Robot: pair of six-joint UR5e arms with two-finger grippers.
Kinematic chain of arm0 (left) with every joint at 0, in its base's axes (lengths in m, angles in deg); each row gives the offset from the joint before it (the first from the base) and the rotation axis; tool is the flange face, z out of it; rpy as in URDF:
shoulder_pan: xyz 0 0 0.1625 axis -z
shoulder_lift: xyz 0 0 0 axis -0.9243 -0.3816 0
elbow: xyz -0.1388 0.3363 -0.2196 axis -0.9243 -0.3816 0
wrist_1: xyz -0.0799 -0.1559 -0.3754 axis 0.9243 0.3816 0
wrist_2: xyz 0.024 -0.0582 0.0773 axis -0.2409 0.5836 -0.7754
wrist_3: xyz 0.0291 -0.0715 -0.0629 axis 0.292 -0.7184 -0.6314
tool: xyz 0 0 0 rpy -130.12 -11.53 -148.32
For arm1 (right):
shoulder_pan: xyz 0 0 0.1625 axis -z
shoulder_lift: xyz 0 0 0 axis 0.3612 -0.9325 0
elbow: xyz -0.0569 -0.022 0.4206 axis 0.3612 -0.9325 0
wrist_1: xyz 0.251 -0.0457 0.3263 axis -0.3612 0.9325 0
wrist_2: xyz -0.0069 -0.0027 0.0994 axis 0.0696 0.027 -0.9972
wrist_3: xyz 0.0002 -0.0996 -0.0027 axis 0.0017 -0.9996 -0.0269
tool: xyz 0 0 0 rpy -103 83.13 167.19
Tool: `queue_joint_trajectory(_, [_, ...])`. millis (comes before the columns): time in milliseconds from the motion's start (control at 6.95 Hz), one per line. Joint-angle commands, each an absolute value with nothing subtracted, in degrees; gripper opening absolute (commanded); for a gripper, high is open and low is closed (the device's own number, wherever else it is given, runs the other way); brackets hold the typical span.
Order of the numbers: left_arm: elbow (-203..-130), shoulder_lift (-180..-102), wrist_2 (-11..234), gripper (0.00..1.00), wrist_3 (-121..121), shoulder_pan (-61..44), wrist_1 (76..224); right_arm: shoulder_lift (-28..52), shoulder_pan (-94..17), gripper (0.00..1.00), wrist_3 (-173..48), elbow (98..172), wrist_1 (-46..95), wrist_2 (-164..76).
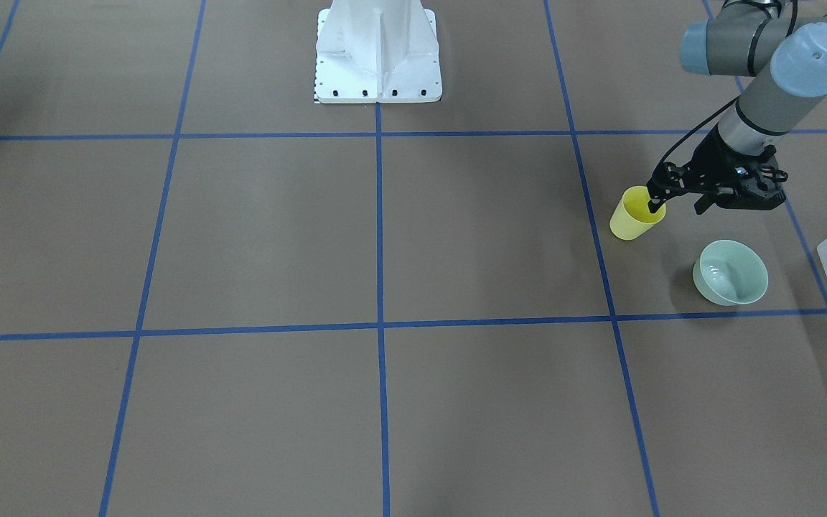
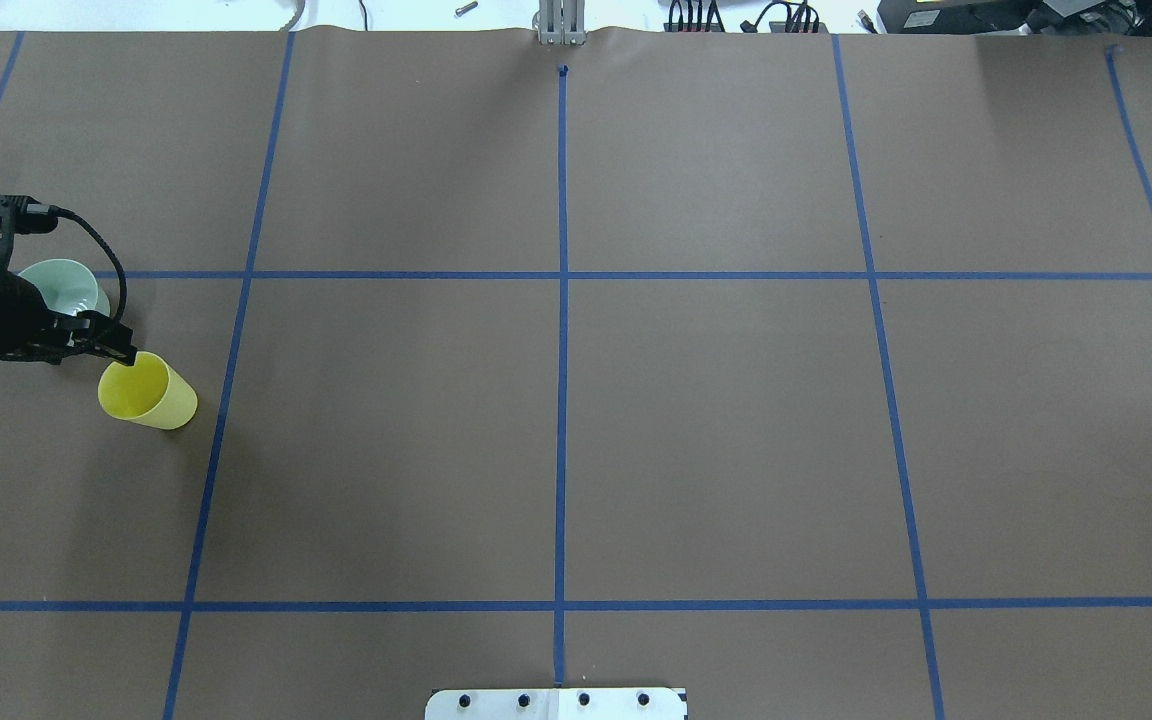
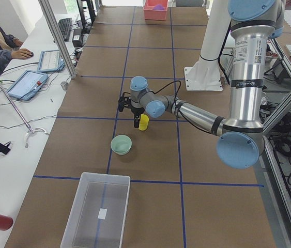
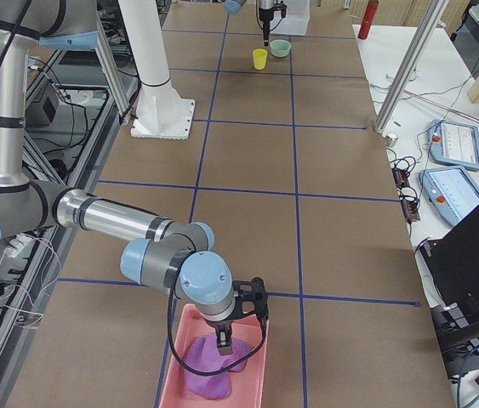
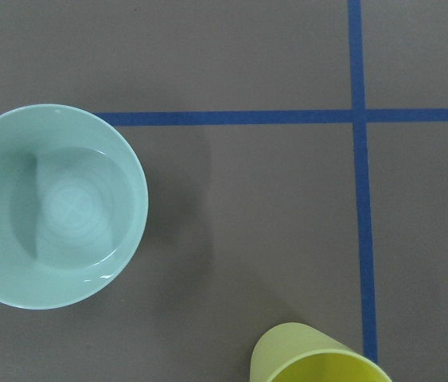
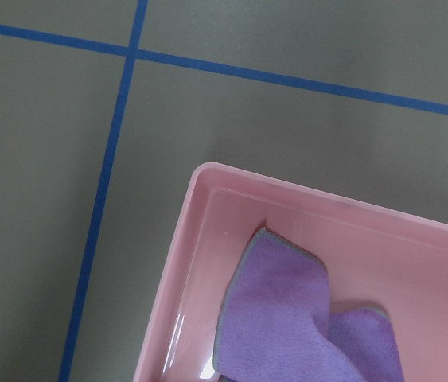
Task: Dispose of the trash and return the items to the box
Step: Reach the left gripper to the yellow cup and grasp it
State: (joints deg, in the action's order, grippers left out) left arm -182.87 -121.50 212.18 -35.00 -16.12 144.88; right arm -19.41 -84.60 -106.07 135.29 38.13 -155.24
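L fingers [image 1: 652, 206] at yellow cup [image 1: 631, 224] rim

The brown-papered table [image 1: 385, 237], gridded with blue tape lines [image 1: 379, 215], carries a mint-green bowl [image 1: 731, 273] near a yellow cup [image 1: 632, 222]. A translucent bin [image 3: 96, 196], pink tray [image 6: 180, 270] and white pedestal [image 1: 379, 64] also sit there.

**Bowl** [image 1: 731, 273]: pale mint-green, round, upright and empty, standing on the brown table.

**Cup** [image 1: 634, 215]: yellow, upright with its mouth up, near the bowl but apart from it, on the bowl's robot side.

**Box** [image 3: 91, 201]: translucent frosted-white bin with rounded corners and an open top. A small white patch lies on its floor. It sits near the bowl, at the table's left end.
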Motion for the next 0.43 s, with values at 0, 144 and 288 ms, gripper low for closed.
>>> queue_joint_trajectory(0, [-182.0, -121.4, 211.7, 0.73, -35.1, -17.8, 145.0, -19.4, -84.4, 1.0, -105.9, 135.4, 38.0, -155.4])
queue_joint_trajectory(144, [-181.2, -121.4, 210.4, 0.67, -35.1, -18.3, 145.8, -19.4, -84.3, 1.0, -105.9, 135.4, 38.0, -155.4])
queue_joint_trajectory(288, [-180.9, -121.4, 210.3, 0.52, -35.2, -18.4, 145.8, -19.4, -84.3, 1.0, -105.9, 135.4, 38.0, -155.4])
